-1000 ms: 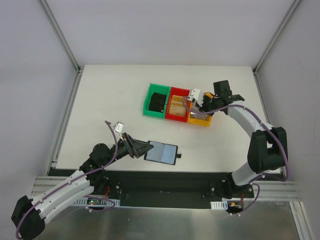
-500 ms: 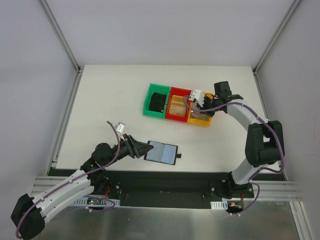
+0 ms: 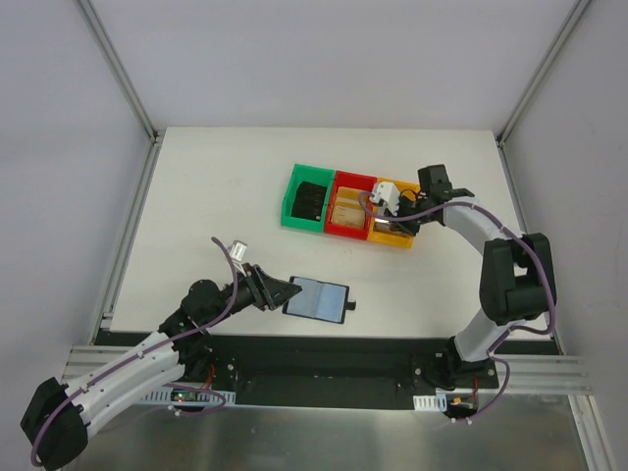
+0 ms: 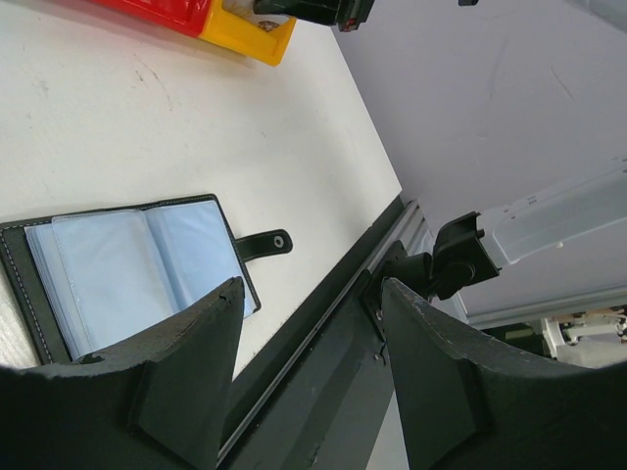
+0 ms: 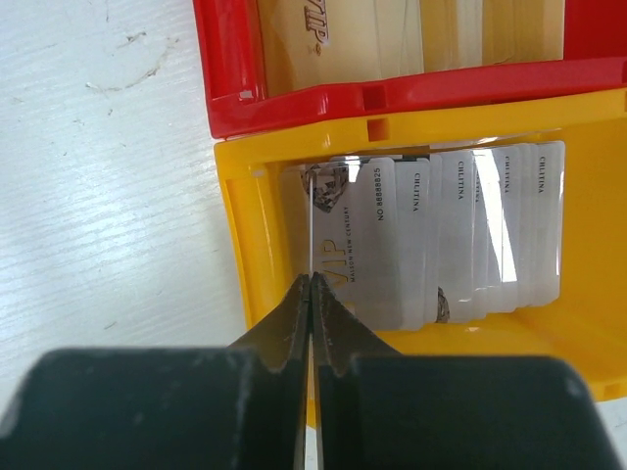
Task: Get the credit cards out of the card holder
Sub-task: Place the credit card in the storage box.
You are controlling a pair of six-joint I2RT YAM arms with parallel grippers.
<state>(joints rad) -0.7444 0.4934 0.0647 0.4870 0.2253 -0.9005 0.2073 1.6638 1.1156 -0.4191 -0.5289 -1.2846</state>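
Moved: your right arm is drawing its elbow in toward its base and bringing its wrist lower over the yellow bin [image 5: 235, 225]; your left arm and the card holder [image 3: 317, 297] are staying where they were.
Right gripper: your right gripper [image 5: 312, 284] is pinching fully closed on a thin pale card [image 5: 312, 225], seen edge-on, which is sticking out past the fingertips.
Right gripper position: it is hanging over the yellow bin's front end, just inside the wall.
Yellow bin: it is holding a fanned row of silver cards [image 5: 441, 235], and it is sitting against the red bin [image 5: 227, 59].
Red bin: it is holding tan cards, with the green bin [image 3: 292, 201] on its far side.
Left gripper: your left gripper [image 4: 312, 294] is keeping its jaws wide apart, gripping nothing.
Left gripper position: it is hanging well above the card holder's left edge; it is not touching.
Card holder: it is lying open and flat on the white table [image 3: 216, 196] near the front edge, grey-blue sleeves facing up, closure tab [image 4: 263, 245] pointing away from your left gripper.
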